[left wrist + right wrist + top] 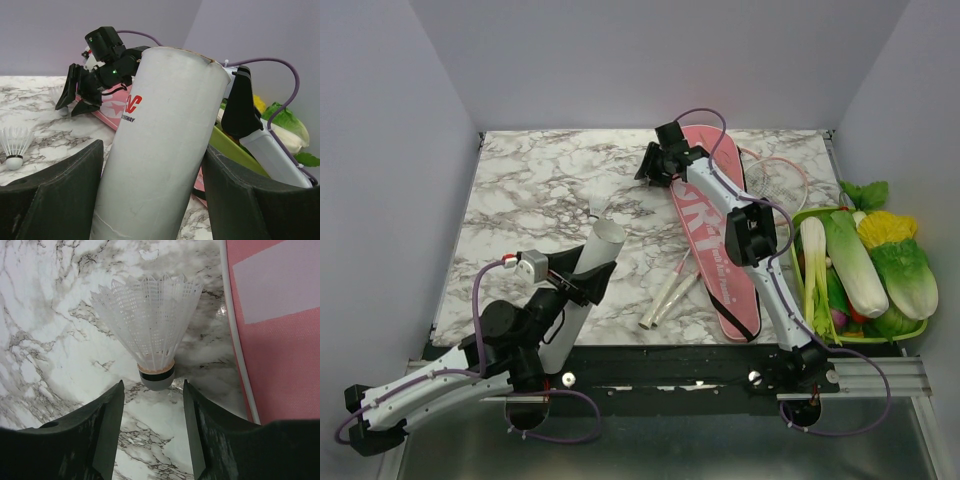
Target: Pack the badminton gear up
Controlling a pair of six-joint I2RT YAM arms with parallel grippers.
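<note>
As parted right fingers (100, 440) flank shuttlecock (150, 320), bag edge (247, 357) just beside.

white arm links (420, 388), black joints (752, 235), black jaws, purple cables (476, 300) along both arms

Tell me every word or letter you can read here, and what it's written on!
"VC": big red letters on the white tube, left wrist view; the start may curve out of sight.
"...SWAY": small black print just below them; its beginning is hidden too.
"RT": big white letters on the pink bag, top view; the rest is covered.
Smaller white print lower on the bag is too small to read.
</note>
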